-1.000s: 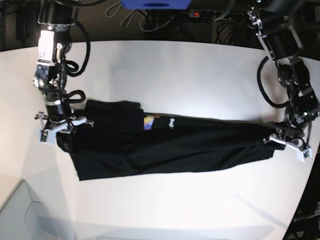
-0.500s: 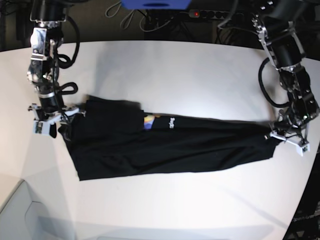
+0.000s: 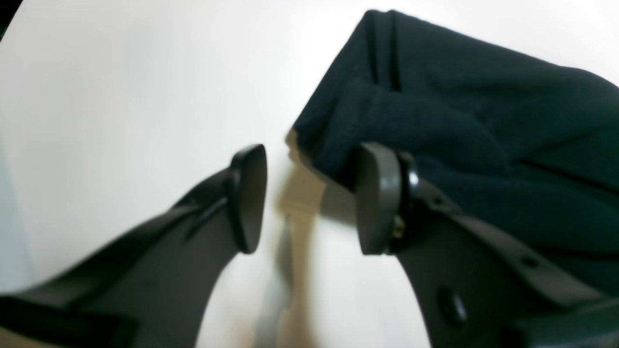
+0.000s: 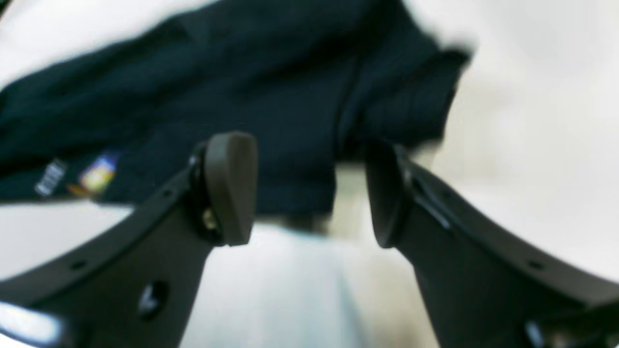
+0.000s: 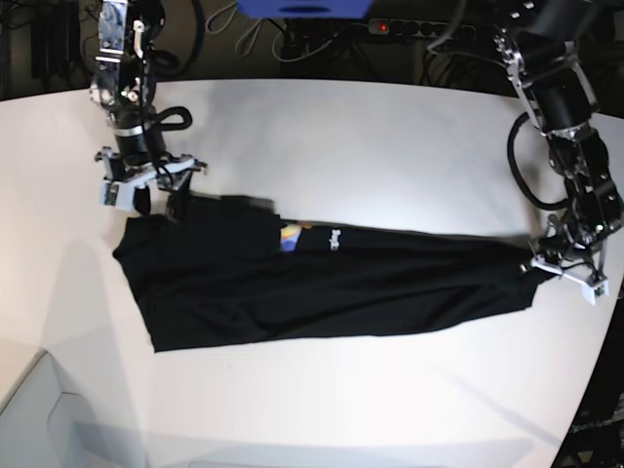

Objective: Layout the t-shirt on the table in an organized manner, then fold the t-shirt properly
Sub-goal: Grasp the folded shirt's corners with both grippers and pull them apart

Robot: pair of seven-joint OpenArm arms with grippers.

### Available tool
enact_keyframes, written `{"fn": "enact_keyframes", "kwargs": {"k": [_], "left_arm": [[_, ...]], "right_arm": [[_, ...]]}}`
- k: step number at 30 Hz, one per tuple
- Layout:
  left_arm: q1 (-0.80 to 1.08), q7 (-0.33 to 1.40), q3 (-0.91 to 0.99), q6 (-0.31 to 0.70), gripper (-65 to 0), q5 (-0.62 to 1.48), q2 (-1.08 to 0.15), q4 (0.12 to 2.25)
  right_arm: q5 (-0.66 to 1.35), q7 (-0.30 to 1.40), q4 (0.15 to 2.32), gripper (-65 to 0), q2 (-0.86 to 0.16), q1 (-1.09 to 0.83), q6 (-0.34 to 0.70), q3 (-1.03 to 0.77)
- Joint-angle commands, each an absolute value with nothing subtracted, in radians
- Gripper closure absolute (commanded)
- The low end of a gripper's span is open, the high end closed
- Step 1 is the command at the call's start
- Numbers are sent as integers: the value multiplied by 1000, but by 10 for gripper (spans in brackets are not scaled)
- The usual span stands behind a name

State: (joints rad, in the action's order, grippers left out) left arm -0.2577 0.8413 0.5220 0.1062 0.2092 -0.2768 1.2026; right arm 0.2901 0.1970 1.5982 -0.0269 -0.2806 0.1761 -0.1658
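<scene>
One fold looks done: your shirt (image 5: 322,288) lies as a long band across the table (image 5: 370,136). Both grippers, left (image 3: 309,198) and right (image 4: 309,191), gape empty at its ends; further folds remain.

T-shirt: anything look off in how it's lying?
Yes. The t-shirt lies on the table as a long, narrow folded band with only a sliver of the print showing, and its left-hand end is ragged, not squared.
</scene>
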Motion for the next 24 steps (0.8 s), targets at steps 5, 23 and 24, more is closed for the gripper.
{"fn": "enact_keyframes", "kwargs": {"k": [5,23,24], "left_arm": [[-282,826,526,107,-294,213,-289,1222],[-280,825,526,107,-294,213,-286,1222],[-280,825,526,107,-294,213,-286,1222]], "right_arm": [[294,157,1590,-365,-10,-277,177,-157],[294,156,1503,-138,-13,-191,179,-101],[294,156,1504,-106,-13,-188,179,-102]]}}
